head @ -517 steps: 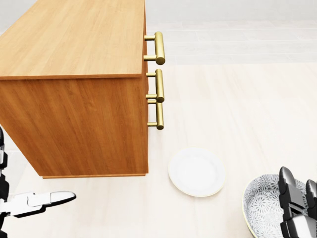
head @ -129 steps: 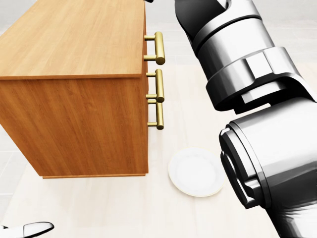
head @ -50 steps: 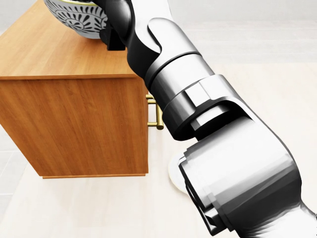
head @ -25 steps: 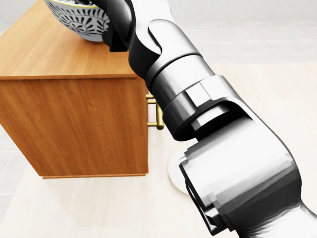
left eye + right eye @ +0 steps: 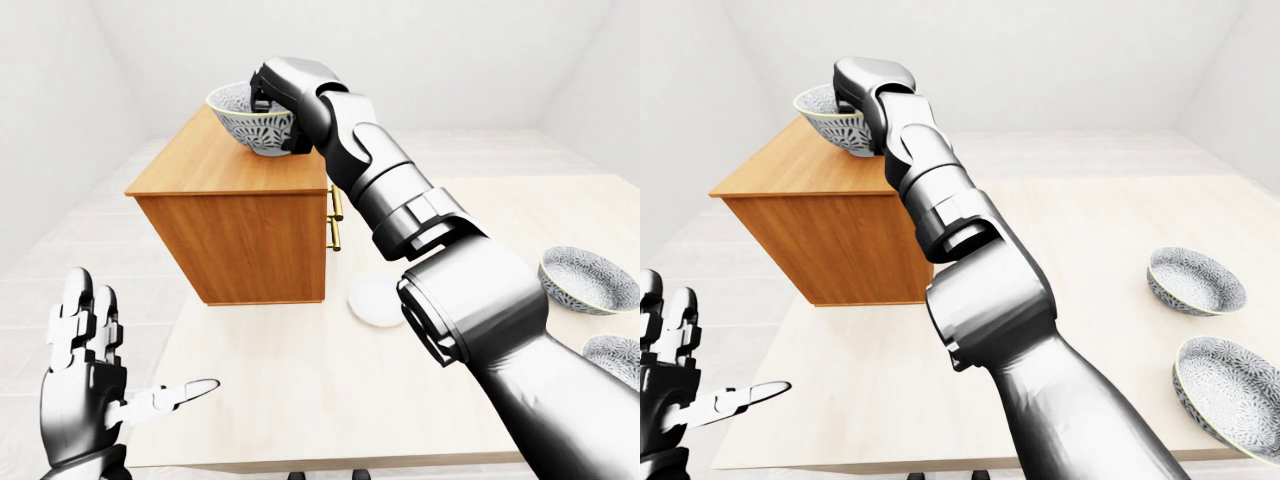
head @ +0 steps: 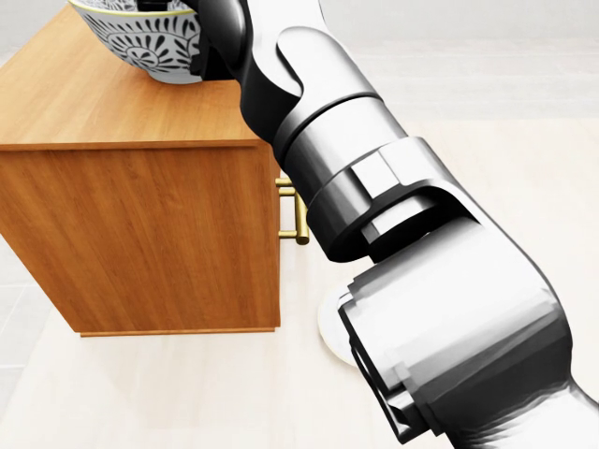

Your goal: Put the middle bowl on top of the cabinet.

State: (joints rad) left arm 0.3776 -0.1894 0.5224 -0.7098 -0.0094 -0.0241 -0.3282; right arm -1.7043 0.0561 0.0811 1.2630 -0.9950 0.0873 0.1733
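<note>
The patterned grey-and-white bowl [image 5: 250, 128] is over the far end of the wooden cabinet's top [image 5: 225, 168], low against it; whether it touches I cannot tell. My right hand [image 5: 264, 100] is shut on its rim, and the long silver right arm crosses the head view from bottom right to top left. In that view the bowl [image 6: 140, 39] shows at the top edge above the cabinet [image 6: 140, 234]. My left hand [image 5: 100, 375] hangs at the lower left with fingers spread, holding nothing.
The cabinet stands on a pale table [image 5: 300, 390], with gold handles [image 5: 335, 215] on its right face. A white plate [image 5: 370, 300] lies beside it. Two more patterned bowls [image 5: 1195, 280] [image 5: 1230, 385] sit at the table's right side.
The bowl, which stood on the table ten seconds ago, now hangs over the cabinet in my right hand. Over the last second it has sunk slightly toward the cabinet top.
</note>
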